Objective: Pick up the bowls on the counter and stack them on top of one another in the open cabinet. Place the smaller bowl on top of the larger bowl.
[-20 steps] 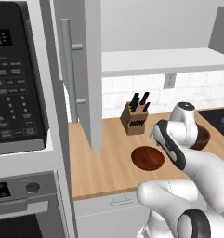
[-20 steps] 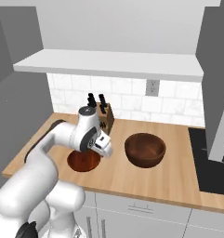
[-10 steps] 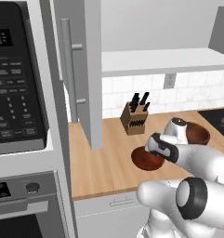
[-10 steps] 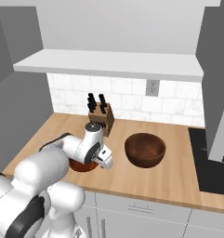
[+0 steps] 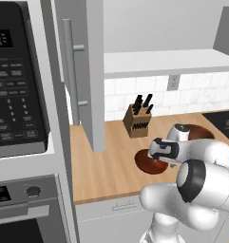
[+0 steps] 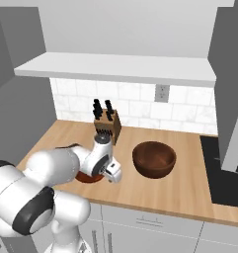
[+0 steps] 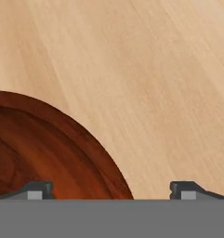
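Bare counter (image 6: 140, 190) lies in front of the larger bowl (image 6: 154, 159) and smaller bowl (image 5: 147, 162). Behind them the knife block (image 6: 107, 125) stands against the backsplash. The grey cabinet door (image 5: 87, 71) hangs open over the counter's left end.

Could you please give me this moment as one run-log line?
phase: grasp approach | tool: open, straddling smaller bowl rim | larger bowl: on counter | open cabinet: no bowls

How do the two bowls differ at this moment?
The smaller bowl is narrower and lies under the open claw, whose tips straddle its rim; the larger bowl is wider and stands free, further from the knife block. Both are glossy reddish-brown wood, upright on the counter.
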